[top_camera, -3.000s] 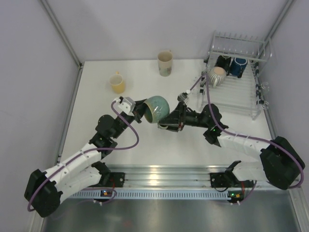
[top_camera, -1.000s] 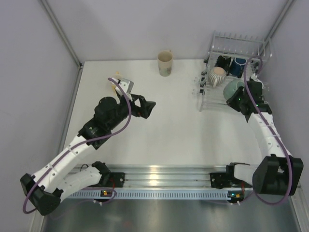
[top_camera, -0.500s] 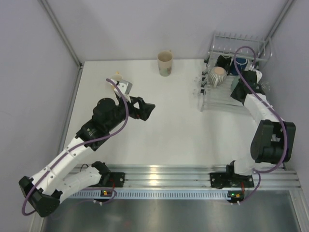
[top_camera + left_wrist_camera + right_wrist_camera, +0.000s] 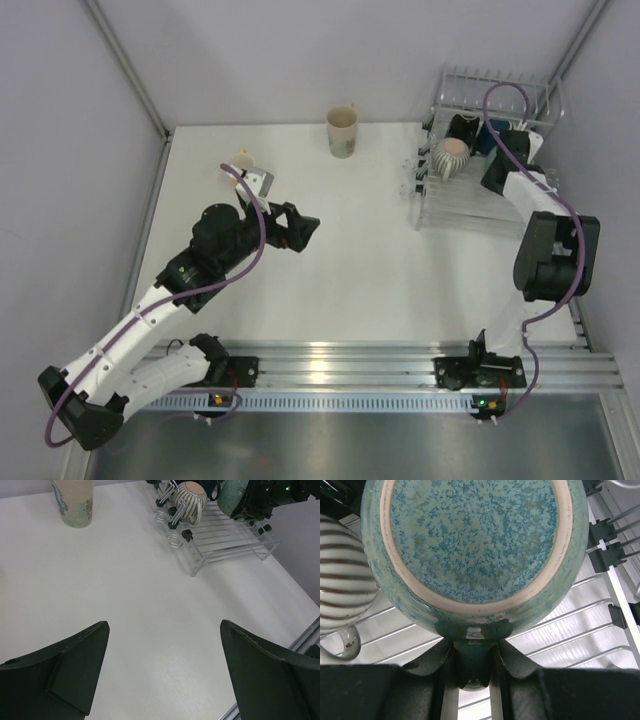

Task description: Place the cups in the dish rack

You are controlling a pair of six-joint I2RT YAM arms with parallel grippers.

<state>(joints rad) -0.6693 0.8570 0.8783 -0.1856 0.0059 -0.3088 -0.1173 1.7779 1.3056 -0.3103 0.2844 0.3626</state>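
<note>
- Top view: your left end effector (image 4: 304, 228) hangs spread, well left of the silver-white wire dish rack (image 4: 470, 205).
- Left wrist: the speckled teal-green ceramic mug (image 4: 231, 497) is over the rack, beside a grey ribbed mug (image 4: 190, 495).
- Right wrist: your right end effector (image 4: 472, 661) pinches that mug's handle.

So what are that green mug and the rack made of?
The teal mug looks like glazed ceramic: glossy speckled surface with a bare cream ring round its base. The dish rack seems to be metal wire, shiny silver-white, with dark plastic-looking clips.
</note>
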